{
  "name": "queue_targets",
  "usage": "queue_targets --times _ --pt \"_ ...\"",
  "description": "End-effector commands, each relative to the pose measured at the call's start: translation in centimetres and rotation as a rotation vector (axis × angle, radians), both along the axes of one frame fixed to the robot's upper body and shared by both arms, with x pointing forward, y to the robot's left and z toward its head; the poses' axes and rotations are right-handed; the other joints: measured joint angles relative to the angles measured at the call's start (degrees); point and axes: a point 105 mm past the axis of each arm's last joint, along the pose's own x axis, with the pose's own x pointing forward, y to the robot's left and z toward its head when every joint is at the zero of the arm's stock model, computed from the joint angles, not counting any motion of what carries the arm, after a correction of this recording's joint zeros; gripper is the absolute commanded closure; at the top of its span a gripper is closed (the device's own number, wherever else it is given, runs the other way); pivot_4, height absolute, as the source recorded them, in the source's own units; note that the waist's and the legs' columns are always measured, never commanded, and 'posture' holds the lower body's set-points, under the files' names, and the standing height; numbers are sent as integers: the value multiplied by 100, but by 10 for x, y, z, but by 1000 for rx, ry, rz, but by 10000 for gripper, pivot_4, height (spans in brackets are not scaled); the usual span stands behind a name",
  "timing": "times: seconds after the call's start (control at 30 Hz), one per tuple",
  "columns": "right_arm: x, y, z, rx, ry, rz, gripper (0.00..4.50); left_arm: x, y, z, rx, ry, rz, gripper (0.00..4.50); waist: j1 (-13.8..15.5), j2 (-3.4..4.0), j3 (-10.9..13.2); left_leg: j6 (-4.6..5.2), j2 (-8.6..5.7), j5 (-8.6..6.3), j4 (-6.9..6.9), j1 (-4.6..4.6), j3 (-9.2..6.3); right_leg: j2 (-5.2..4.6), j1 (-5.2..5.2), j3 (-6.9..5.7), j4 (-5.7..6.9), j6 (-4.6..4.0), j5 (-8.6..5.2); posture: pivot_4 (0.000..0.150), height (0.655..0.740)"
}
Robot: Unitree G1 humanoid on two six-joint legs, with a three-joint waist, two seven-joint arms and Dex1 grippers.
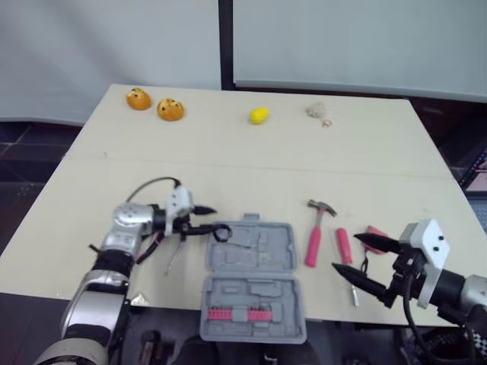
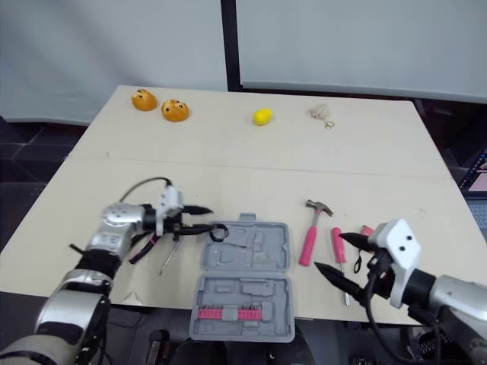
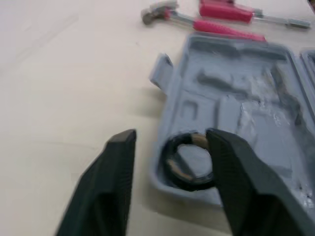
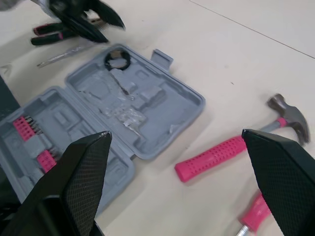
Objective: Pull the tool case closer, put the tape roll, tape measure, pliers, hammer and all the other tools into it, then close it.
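The grey tool case (image 1: 286, 255) lies open near the table's front edge, with a row of pink bits in its near half. A black tape roll (image 1: 221, 232) sits in the far half's left corner. My left gripper (image 1: 212, 219) is open just left of it, its fingers (image 3: 231, 167) either side of the roll (image 3: 189, 160) without pinching it. The pliers (image 1: 154, 248) lie under my left wrist. Right of the case lie a pink-handled hammer (image 1: 313, 243) and a pink screwdriver (image 1: 345, 245). My right gripper (image 1: 346, 252) hangs open over the screwdriver, partly hiding the red tape measure (image 1: 377, 231).
Along the table's far edge sit two orange toys (image 1: 154, 104), a yellow lemon-like thing (image 1: 259, 115) and a small beige object (image 1: 319, 112). A thin metal tool (image 1: 175, 257) lies beside the pliers. The case's near half overhangs the front edge.
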Motion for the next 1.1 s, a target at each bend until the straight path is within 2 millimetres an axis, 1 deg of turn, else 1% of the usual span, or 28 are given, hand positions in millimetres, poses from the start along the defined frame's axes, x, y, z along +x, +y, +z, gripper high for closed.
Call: queue_targets --times 0.03,0.13,0.23,0.3,0.33,0.37,0.43,0.53,0.63,0.7,0.87,0.93,0.97,1.03,1.07,1.1 --pt "-1 -30 7 -44 1 -41 0 -26 33 21 -50 43 92 238 -33 4 -1 -1 6 0 -3 4 -1 -6 0 3 -1 -1 0 1500 7375" --pt "-5 -64 6 -75 41 -111 0 -54 84 8 -7 113 287 238 -43 12 1 -2 6 -2 -12 19 3 -41 4 -1 -3 -8 -5 1500 7375" --pt "-9 -100 3 -112 82 -189 0 -77 134 5 21 146 524 238 -50 6 4 4 -9 -4 -18 32 1 -60 12 -8 0 -10 -6 1500 7375" --pt "-13 -133 -2 -144 100 -290 0 -93 181 0 33 163 739 238 -68 -5 9 13 -11 -10 -24 45 2 -64 22 -9 -5 -10 -7 1500 7375" --pt "-15 -146 -4 -153 108 -330 0 -104 207 -2 42 168 851 238 -69 -10 9 14 -11 -12 -31 55 1 -65 33 -11 -11 -11 -8 1500 7375" --pt "-18 -156 -5 -162 114 -358 0 -114 225 -4 62 168 928 238 -76 -12 9 13 -11 -15 -35 66 0 -65 44 -14 -16 -14 -10 1500 7375" --pt "-25 -169 -8 -183 125 -385 0 -128 246 -7 110 166 1000 238 -77 -6 11 29 -10 -33 -44 77 2 -68 53 -17 -22 -19 -14 1500 7375" --pt "-35 -186 -9 -211 136 -423 0 -135 256 -6 131 162 1026 238 -54 12 18 37 -15 -46 -53 86 3 -81 64 -24 -27 -19 -17 1500 7375" --pt "-41 -198 -7 -220 125 -469 0 -132 257 -4 134 149 1022 238 -61 11 18 29 -16 -50 -52 89 2 -85 68 -25 -27 -17 -15 1500 7375" --pt "-41 -198 -7 -218 115 -471 0 -127 253 -2 134 141 1005 238 -78 10 17 23 -12 -49 -54 89 1 -84 68 -26 -26 -18 -16 1500 7375" --pt "-39 -186 -10 -188 99 -454 0 -113 238 -4 157 135 927 238 -105 19 16 17 -10 -47 -63 95 1 -84 70 -23 -25 -18 -16 1500 7375" --pt "-41 -180 -11 -170 99 -449 0 -107 230 -4 169 132 888 238 -110 17 14 -1 -12 -38 -76 102 8 -83 69 -15 -25 -18 -16 1500 7375" --pt "-43 -177 -12 -168 100 -445 0 -103 227 -3 174 129 870 238 -106 -2 6 -12 -8 -31 -86 116 31 -78 54 -6 -22 -19 -16 1500 7375" --pt "-46 -173 -14 -167 99 -441 0 -97 223 -1 183 122 844 238 -63 -23 7 -28 3 -32 -121 158 189 -45 -19 71 11 -37 -25 1500 7375" --pt "-47 -171 -14 -167 98 -443 0 -94 221 0 184 120 837 238 -31 -39 -3 -61 18 -47 -134 196 301 -23 -55 115 16 -87 -52 1500 7375" --pt "-47 -169 -14 -171 91 -441 0 -91 220 1 182 117 829 238 -34 -46 -7 -96 71 -66 -131 218 428 20 -104 196 29 -143 -82 1500 7375"
